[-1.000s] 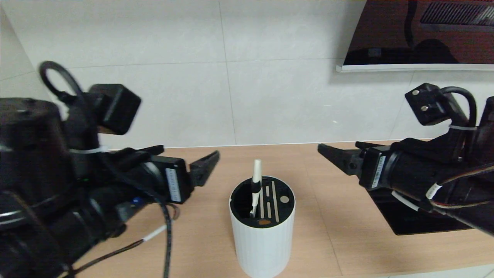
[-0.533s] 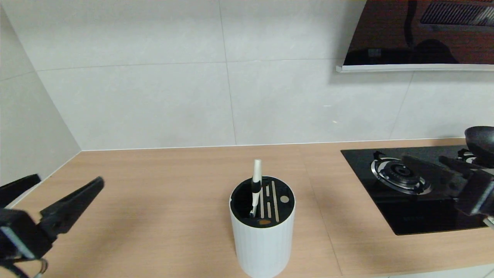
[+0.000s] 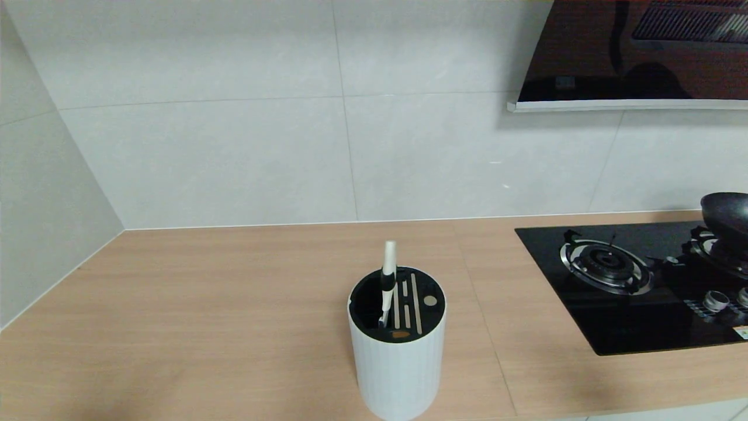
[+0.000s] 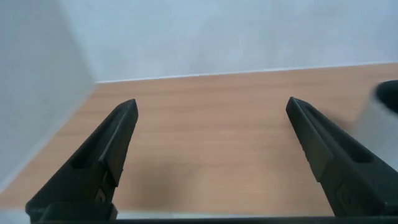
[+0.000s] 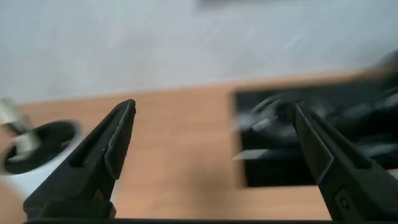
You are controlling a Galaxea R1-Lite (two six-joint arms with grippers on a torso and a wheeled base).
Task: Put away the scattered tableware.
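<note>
With the utensil (image 3: 388, 275) stored upright in the holder (image 3: 397, 368) on the desk (image 3: 234, 292), the left gripper (image 4: 211, 102) and right gripper (image 5: 209, 104) have jaws apart, empty.

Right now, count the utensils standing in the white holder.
1. A utensil with a white and black handle stands in the open compartment on the left side of the white holder, near the counter's front edge. Shorter pieces deep inside may be hidden.

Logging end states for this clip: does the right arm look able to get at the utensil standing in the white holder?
Probably yes. The right claw is open and empty, bare counter lies between it and the holder, and the utensil sticks up above the rim.
</note>
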